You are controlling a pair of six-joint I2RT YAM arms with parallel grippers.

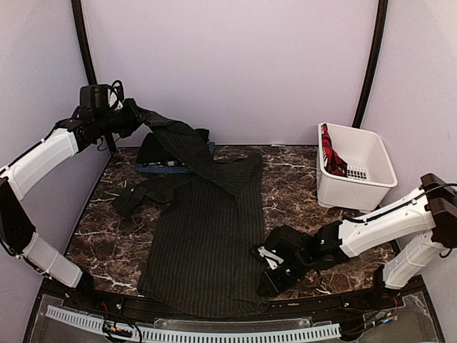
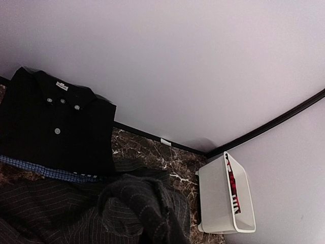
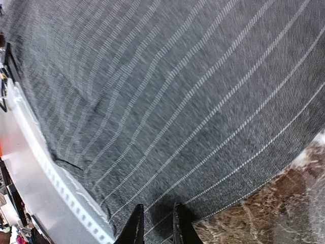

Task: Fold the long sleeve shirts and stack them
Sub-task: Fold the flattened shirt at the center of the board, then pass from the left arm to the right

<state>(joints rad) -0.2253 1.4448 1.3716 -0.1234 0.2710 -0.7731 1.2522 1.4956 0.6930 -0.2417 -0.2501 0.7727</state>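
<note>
The large black pinstripe shirt (image 1: pixel 203 243) lies spread down the middle of the marble table. My left gripper (image 1: pixel 141 114) is raised at the far left, shut on one upper part of it, which hangs from it in a taut fold. In the left wrist view the bunched pinstripe cloth (image 2: pixel 137 208) hides the fingers. My right gripper (image 1: pixel 265 280) is low at the shirt's near right corner, its fingers (image 3: pixel 134 229) part open at the hem (image 3: pixel 177 101). A folded plain black shirt (image 1: pixel 153 151) (image 2: pixel 45 127) lies at the back left on a blue patterned one (image 1: pixel 161 169) (image 2: pixel 45 173).
A white plastic basket (image 1: pixel 357 179) (image 2: pixel 218 198) stands at the back right with a red and black cloth (image 1: pixel 330 158) in it. A dark sleeve (image 1: pixel 139 193) trails left of the shirt. A white perforated strip (image 1: pixel 214 334) (image 3: pixel 56 183) runs along the near table edge.
</note>
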